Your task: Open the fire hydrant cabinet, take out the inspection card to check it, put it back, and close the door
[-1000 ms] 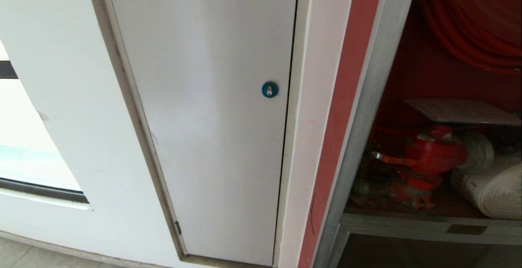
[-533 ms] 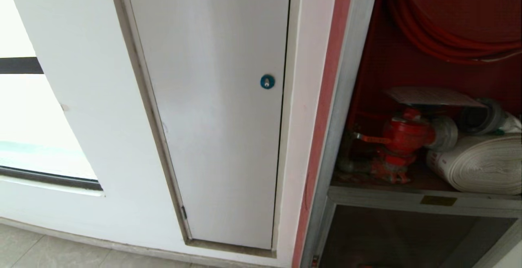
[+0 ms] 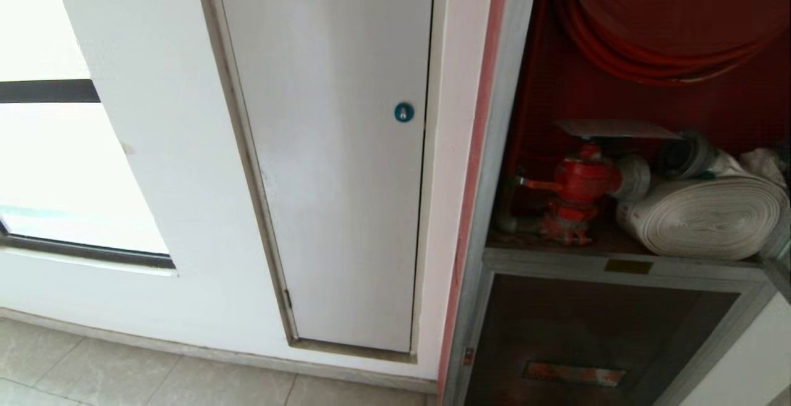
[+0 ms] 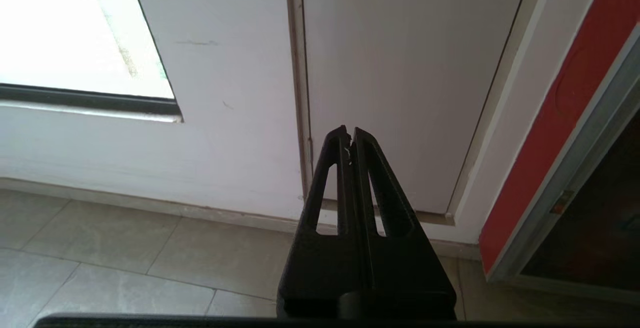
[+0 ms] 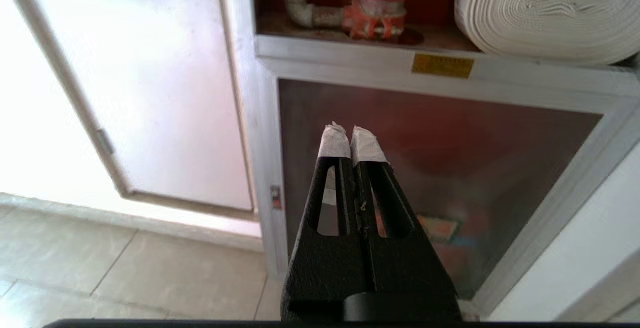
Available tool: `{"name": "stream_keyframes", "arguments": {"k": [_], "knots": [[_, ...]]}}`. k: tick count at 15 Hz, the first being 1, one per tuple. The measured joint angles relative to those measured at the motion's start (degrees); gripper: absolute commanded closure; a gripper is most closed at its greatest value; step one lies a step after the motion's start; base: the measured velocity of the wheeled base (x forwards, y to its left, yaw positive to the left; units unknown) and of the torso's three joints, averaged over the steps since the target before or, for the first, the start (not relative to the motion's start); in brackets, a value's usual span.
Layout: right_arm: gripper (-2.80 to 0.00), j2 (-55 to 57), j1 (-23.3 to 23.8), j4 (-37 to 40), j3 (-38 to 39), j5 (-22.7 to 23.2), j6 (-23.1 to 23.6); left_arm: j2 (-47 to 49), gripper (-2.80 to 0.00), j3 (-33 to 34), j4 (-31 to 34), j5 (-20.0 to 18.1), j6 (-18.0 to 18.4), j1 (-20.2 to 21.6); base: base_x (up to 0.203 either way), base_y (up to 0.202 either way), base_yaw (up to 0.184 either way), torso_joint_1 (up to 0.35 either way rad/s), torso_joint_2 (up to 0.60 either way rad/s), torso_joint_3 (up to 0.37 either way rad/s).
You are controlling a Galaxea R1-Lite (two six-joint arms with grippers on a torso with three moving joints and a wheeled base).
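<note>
at right of the head view, the tall fire hydrant cabinet with brushed silver metal frame (image 3: pixel 494 146) stands open onto its red interior. upper compartment: a red hose coil (image 3: pixel 655 41) hangs at the top; below it a red valve (image 3: pixel 578 186) stands on the compartment floor, and a white rolled hose (image 3: pixel 701 214) lies on its side just beside the valve, toward the right. the thin flat white inspection card (image 3: pixel 612 128) lies level on top of the valve, inside the cabinet. a small brass-coloured plate (image 3: pixel 628 266) sits on the silver crossbar under the compartment. lower section: a smaller dark pane with a red label (image 3: pixel 575 332) is closed. the large glass door itself cannot be made out with certainty; only a sliver of pale edge shows at the far right.

left of the cabinet, past a red strip of wall (image 3: pixel 473 165), a plain white panel (image 3: pixel 334 146) is set in the white wall, with a round blue lock (image 3: pixel 403 112) near its right edge. a bright window (image 3: pixel 55 165) lies further left; pale floor tiles (image 3: pixel 123 375) run along the base.

left hand (image 4: pixel 350 133): black fingers pressed together, holding nothing, pointing toward the foot of the white panel. right hand (image 5: pixel 352 136): fingers with white-taped tips pressed together, holding nothing, pointing at the lower dark pane, well apart from the card.
</note>
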State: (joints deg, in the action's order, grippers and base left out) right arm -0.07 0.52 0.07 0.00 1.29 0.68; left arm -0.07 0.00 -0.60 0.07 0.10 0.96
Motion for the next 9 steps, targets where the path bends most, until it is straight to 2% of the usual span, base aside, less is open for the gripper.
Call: {"name": "stream_keyframes", "arguments": {"k": [9], "knots": [[0.00,0.0,0.0,0.0,0.0,0.0,0.0,0.0,0.00,0.0,0.0,0.0,0.0,0.0,-0.196,0.000,0.001,0.001,0.00,0.002]]}}
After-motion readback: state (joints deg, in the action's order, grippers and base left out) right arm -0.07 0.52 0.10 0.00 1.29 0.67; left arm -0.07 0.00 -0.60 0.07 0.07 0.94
